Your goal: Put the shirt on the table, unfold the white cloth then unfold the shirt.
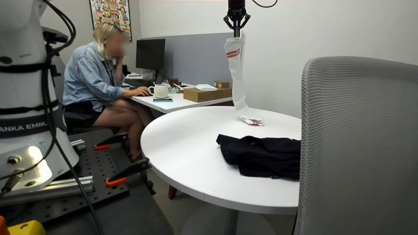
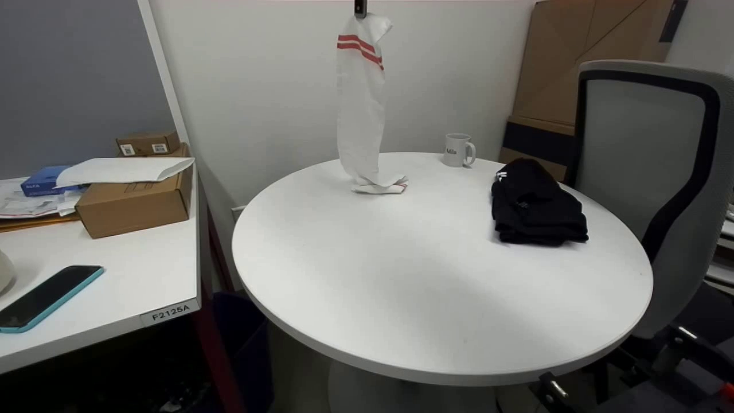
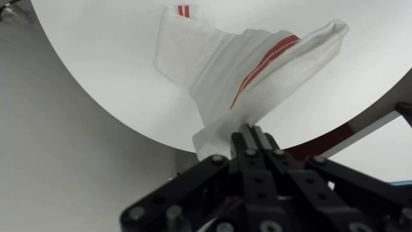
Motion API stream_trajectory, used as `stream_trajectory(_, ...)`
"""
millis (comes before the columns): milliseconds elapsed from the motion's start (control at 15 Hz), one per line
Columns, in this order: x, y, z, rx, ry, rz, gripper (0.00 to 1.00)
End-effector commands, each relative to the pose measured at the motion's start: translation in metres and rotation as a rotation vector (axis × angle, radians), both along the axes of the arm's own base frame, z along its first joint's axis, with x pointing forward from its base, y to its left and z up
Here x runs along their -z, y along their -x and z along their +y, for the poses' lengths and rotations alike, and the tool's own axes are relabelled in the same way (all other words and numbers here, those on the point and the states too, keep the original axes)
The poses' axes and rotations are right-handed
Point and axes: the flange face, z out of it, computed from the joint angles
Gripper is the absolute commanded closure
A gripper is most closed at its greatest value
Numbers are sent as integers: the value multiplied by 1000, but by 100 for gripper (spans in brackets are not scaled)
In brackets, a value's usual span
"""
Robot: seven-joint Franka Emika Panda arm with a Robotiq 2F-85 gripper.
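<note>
My gripper (image 1: 236, 34) is high above the far part of the round white table (image 1: 183, 147), shut on one end of the white cloth (image 1: 237, 76). In an exterior view the cloth (image 2: 361, 109) hangs as a long strip with red stripes near the top. Its lower end bends over and lies on the tabletop (image 2: 401, 269). From the wrist, the cloth (image 3: 222, 74) runs down from the closed fingertips of the gripper (image 3: 250, 127), with a loose corner sticking out beside them. Folded in a thick pile, the black shirt (image 2: 536, 209) rests on the table, apart from the cloth; the wrist view does not show it.
A grey mesh chair (image 1: 359, 147) stands against the table and hides part of the shirt in an exterior view. Near the table's rim sits a mug (image 2: 457, 150). An office desk (image 2: 132, 269) with a cardboard box (image 2: 140, 203) adjoins, and a person (image 1: 88, 68) sits there.
</note>
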Motion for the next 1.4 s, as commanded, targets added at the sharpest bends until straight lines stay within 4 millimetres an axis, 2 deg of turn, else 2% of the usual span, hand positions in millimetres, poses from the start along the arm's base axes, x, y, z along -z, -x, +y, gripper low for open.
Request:
stream_trajectory(0, -26, 28, 14, -55, 8, -7, 100)
stream_trajectory(267, -98, 74, 57, -111, -22, -84, 100)
stream_trajectory(600, -160, 160, 128, -245, -14, -173, 100)
stream_trajectory(800, -182, 201, 154, -254, -46, -207, 100)
stream_trajectory(1000, -195, 227, 164, -226, -72, -237, 100)
stream_trajectory(1133, -201, 236, 164, -199, -80, -251, 100)
stream_trajectory(1333, -204, 236, 162, -130, -103, -258, 100)
